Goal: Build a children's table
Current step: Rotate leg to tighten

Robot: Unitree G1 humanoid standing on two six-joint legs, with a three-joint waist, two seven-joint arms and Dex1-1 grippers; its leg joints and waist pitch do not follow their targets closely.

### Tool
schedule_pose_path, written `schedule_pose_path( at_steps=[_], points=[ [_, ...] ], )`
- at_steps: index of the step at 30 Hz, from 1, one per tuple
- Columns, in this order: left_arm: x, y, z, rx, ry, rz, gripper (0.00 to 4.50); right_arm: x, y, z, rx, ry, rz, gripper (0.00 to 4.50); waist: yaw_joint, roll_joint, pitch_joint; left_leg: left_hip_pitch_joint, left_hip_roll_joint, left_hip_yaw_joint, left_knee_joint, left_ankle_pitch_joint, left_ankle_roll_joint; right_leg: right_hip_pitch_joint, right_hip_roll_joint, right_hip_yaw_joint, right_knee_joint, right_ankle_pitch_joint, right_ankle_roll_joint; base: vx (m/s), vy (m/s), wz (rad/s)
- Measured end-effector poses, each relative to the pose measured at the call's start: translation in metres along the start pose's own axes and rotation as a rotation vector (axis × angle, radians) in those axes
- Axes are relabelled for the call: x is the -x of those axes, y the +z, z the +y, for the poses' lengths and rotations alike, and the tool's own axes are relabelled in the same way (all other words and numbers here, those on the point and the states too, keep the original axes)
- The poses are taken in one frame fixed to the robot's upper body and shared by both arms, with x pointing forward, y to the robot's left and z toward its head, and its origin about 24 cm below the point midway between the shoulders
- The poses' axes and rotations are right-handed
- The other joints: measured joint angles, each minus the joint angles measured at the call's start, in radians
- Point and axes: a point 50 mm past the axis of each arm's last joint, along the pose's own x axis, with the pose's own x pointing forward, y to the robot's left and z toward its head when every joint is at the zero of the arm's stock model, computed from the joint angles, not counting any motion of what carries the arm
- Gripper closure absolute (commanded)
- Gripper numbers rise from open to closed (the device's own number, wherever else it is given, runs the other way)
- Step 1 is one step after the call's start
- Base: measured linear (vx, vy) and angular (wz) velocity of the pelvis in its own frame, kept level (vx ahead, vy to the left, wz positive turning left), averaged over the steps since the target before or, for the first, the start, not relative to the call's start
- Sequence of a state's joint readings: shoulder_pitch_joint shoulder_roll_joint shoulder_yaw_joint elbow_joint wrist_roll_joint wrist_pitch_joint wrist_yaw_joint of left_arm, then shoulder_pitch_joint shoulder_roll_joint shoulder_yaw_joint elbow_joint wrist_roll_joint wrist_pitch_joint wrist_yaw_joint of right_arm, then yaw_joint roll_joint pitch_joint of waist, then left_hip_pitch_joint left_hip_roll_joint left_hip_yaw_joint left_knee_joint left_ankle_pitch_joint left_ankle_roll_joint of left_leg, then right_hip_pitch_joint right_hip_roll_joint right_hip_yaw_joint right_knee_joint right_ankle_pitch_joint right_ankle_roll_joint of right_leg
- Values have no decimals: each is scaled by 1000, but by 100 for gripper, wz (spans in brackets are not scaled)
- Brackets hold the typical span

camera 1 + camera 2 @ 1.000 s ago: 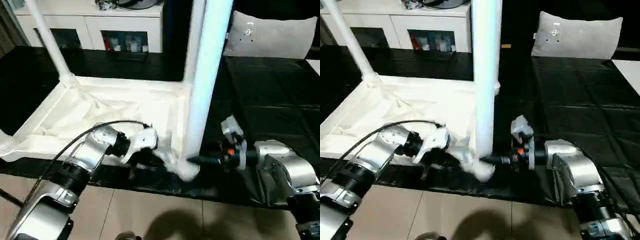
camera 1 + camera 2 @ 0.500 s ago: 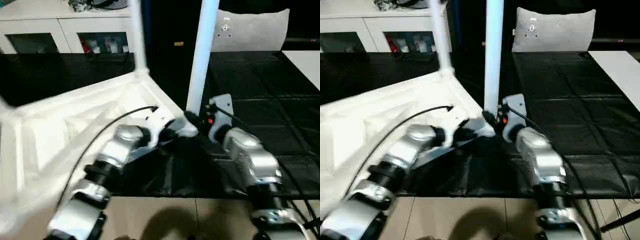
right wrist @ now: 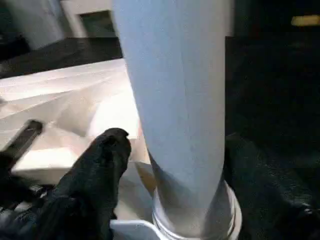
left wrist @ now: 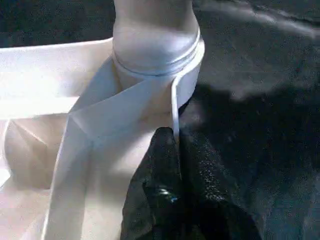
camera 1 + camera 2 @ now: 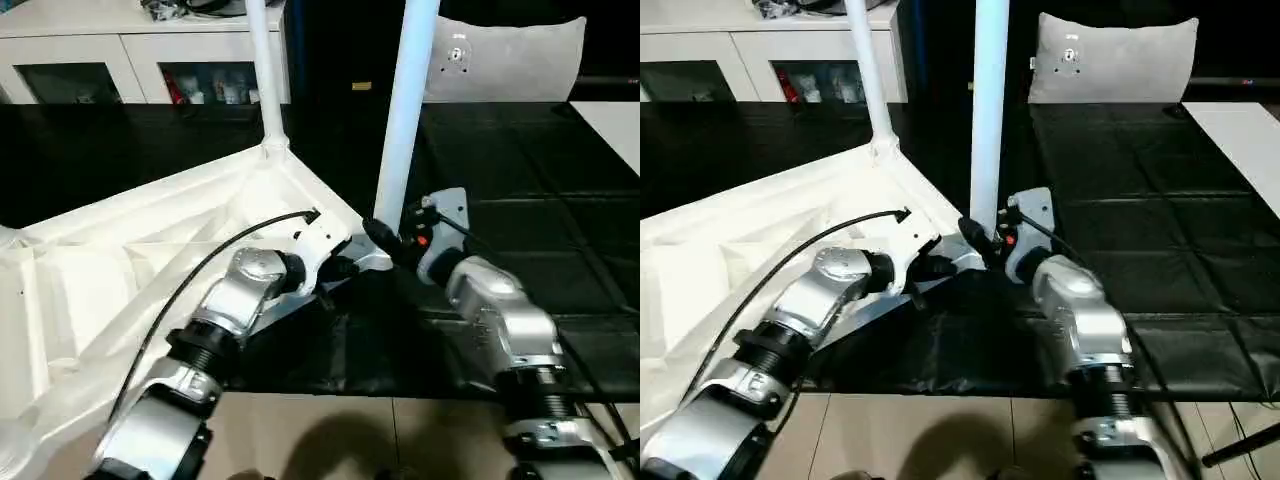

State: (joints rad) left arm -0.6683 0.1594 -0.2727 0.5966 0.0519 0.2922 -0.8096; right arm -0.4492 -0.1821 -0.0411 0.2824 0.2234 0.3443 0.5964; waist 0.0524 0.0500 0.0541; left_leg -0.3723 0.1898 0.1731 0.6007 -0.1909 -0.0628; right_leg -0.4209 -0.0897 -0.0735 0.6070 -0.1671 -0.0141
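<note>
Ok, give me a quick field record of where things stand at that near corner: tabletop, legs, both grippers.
tabletop: white tabletop lies underside up on the black work surface
near leg: upright leg stands in the corner socket
far leg: second leg stands upright at the far corner
left gripper: left gripper shut, tips at the tabletop's rim just below that socket
right gripper: right gripper with a finger on either side of the near leg's base; grip cannot be told
</note>
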Motion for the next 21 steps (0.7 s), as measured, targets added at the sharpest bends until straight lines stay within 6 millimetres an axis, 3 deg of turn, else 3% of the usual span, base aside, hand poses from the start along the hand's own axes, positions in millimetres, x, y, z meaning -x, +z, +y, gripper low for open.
schedule_pose_path(
  at_steps=[6, 9, 13, 16, 21],
  points=[
    [20, -11, 6, -55, -115, 25, 450, 23, 4, -13, 109, 183, 61, 44, 19, 0, 0, 4, 0, 0, 2, 0, 0, 1, -1, 0, 1, 0, 0, 0, 0, 0],
    [28, -13, 7, -110, -186, 35, 450, 28, 0, -11, 129, 292, 108, 44, 28, 0, 0, 4, 0, 0, 2, 0, -1, 2, -1, 0, 1, 0, -1, 0, 0, 0],
    [35, -18, 0, -172, -323, 36, 450, 38, 0, -10, 147, 433, 148, 44, 54, 0, 0, 4, 0, 0, 3, 0, -1, 2, -1, -1, 2, 0, -1, 0, 0, 0],
    [42, -20, -3, -233, -416, 58, 450, 41, -1, -6, 172, 542, 178, 78, 64, 0, 0, 4, 0, 0, 4, -2, -4, 3, -2, -1, 3, 0, -1, 0, 0, 0],
    [48, -21, -7, -284, -502, 77, 450, 44, -4, 1, 154, 665, 202, 114, 66, 0, 0, 4, 0, 0, 6, -2, -4, 4, -2, -1, 3, 1, -1, 0, 0, 0]
  ],
)
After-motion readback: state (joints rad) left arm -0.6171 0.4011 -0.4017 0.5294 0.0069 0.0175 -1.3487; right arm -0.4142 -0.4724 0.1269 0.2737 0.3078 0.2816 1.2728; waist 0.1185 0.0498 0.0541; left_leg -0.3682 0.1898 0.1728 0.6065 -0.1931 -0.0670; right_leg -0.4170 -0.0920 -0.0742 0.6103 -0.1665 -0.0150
